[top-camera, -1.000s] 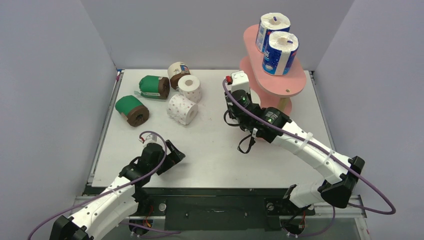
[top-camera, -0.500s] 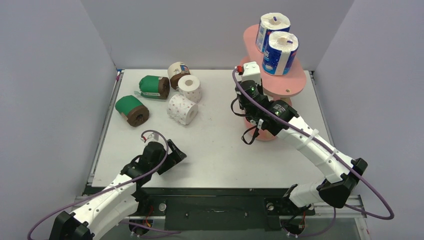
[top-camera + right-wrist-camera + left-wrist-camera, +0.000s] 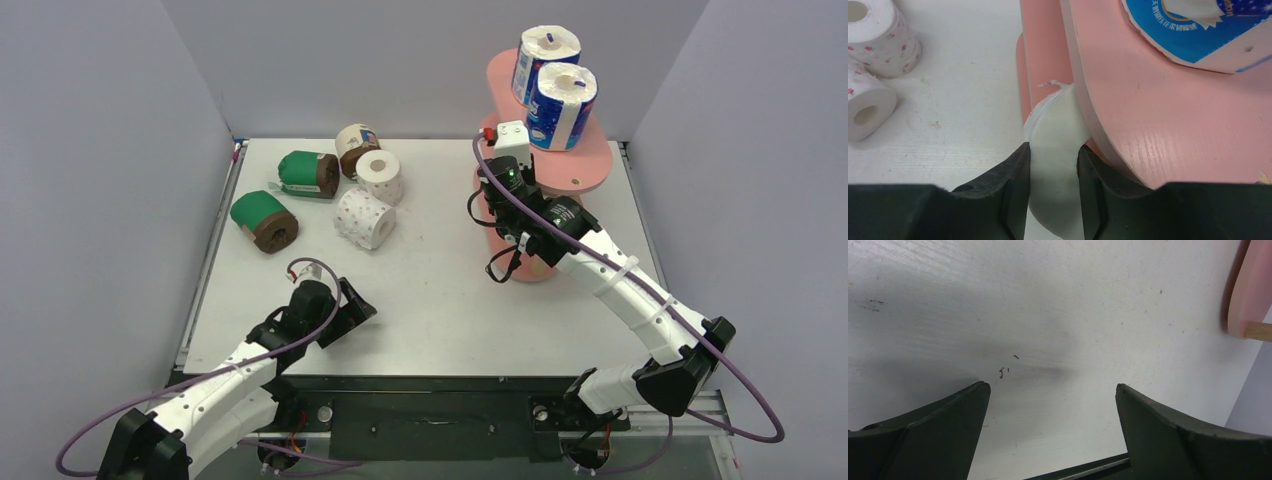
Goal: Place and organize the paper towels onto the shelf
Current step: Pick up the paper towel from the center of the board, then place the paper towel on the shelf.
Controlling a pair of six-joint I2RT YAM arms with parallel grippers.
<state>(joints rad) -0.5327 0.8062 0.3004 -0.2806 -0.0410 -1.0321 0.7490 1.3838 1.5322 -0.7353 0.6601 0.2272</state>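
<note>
White tabletop (image 3: 430,300) boxed in by grey walls, with the pink 3-tier shelf (image 3: 585,172) at the far right. Within the last second, moves the right gripper (image 3: 1053,150) a little further in against the shelf, now tucked just below the top board's edge. Clenched on a white roll (image 3: 1054,125), 1 finger on each side, with the roll's upper rim touching or almost touching that edge; cannot tell which. Means a 3rd roll about to reach the rack, probably the middle tier, but not yet set down. Already carries 2 blue-white rolls (image 3: 561,105) upright on the top tier. Leaves 5 on the table at the far left: 2 pink-dotted white rolls (image 3: 365,218), 2 green-wrapped brown rolls (image 3: 263,220) and 1 cream-wrapped brown roll (image 3: 355,145). Meanwhile holds the left gripper (image 3: 1053,387) almost still, fingers spread wide around nothing, low over bare table, well apart from the rolls. Likely needs a push further in before release, or risks catching the board edge and tipping out.
</note>
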